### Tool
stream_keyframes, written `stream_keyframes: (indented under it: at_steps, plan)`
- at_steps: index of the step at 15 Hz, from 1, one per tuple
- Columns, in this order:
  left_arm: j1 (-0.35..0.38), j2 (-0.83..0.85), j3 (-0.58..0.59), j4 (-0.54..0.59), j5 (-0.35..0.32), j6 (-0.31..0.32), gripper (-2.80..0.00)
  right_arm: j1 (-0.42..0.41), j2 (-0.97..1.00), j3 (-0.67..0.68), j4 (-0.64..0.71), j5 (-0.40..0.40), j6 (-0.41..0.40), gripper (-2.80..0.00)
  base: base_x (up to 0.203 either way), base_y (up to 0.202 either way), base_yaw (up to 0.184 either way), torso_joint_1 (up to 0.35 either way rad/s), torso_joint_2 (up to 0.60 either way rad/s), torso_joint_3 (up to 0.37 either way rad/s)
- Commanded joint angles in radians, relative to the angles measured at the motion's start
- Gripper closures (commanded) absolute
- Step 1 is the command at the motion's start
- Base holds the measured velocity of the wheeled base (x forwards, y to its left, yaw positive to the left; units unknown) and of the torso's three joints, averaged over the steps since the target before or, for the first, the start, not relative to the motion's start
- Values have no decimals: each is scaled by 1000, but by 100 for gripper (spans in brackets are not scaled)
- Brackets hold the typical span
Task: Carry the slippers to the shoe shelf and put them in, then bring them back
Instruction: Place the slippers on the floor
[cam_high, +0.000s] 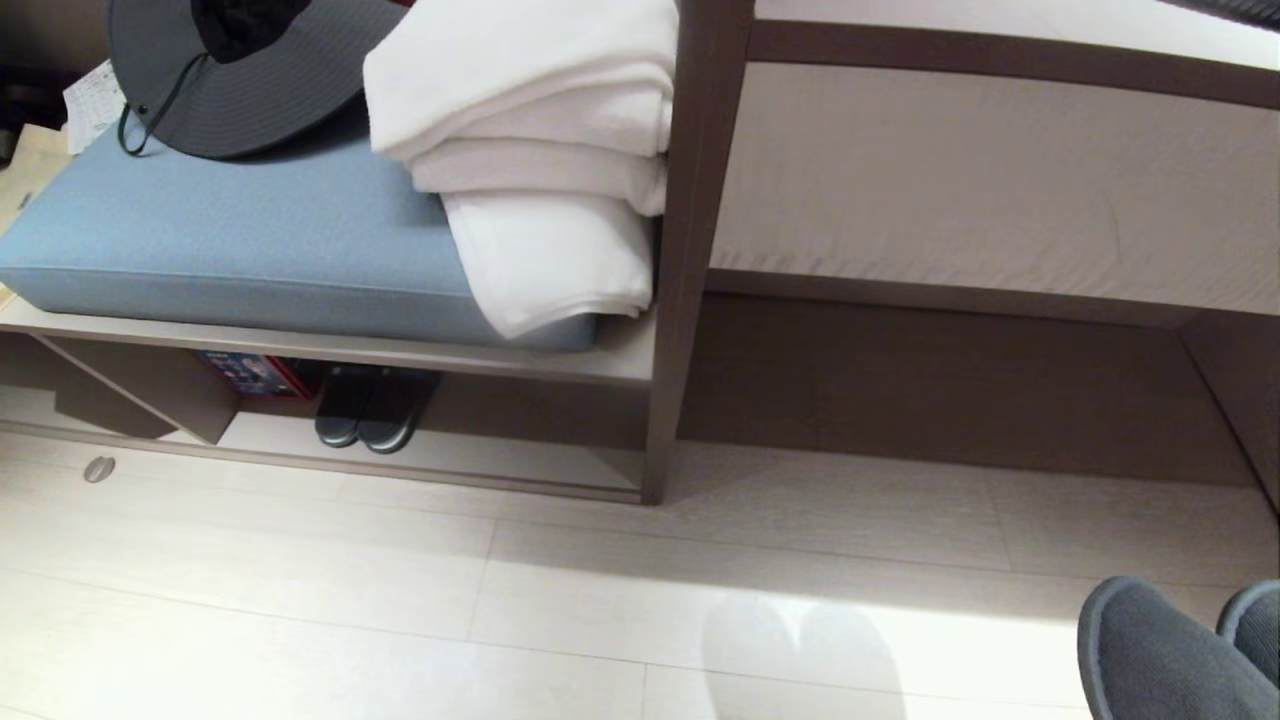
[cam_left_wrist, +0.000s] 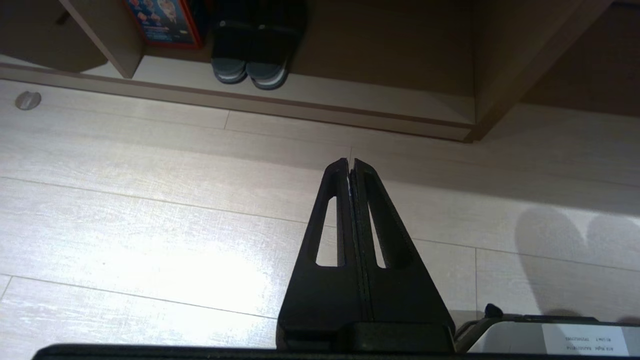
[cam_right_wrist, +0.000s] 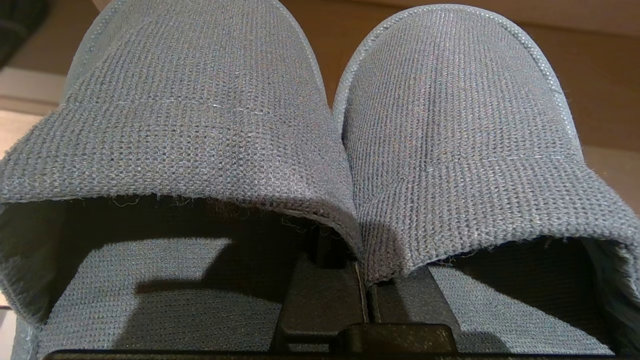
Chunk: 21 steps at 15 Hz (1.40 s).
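Your right end effector (cam_right_wrist: 367, 295) is clamped on the inner edges of the slippers (cam_right_wrist: 320, 150), holding them side by side above the floor (cam_high: 400, 600), well right of the shoe shelf (cam_high: 480, 465). Your left end effector (cam_left_wrist: 350, 162) is closed and empty, pointing toward that shelf, where a striped-sole pair (cam_high: 372, 412) sits.

slippers (cam_right_wrist: 200, 130): dark grey-blue knit
cushion (cam_high: 250, 240): pale blue
towels (cam_high: 540, 150): white
hat (cam_high: 230, 80): grey
floor (cam_high: 400, 600): pale wood-grain
shelf (cam_high: 450, 462): beige
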Motion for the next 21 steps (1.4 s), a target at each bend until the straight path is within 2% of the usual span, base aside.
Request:
stream_keyframes:
  at_steps: [1,21]
  plan:
    - [0,0,1,0,1,-1,0,0,2,0,0,0,-1,0,0,0,0,4,6,-193]
    - [0,0,0,0,1,-1,0,0,2,0,-1,-1,8,0,0,0,0,3,3,-197]
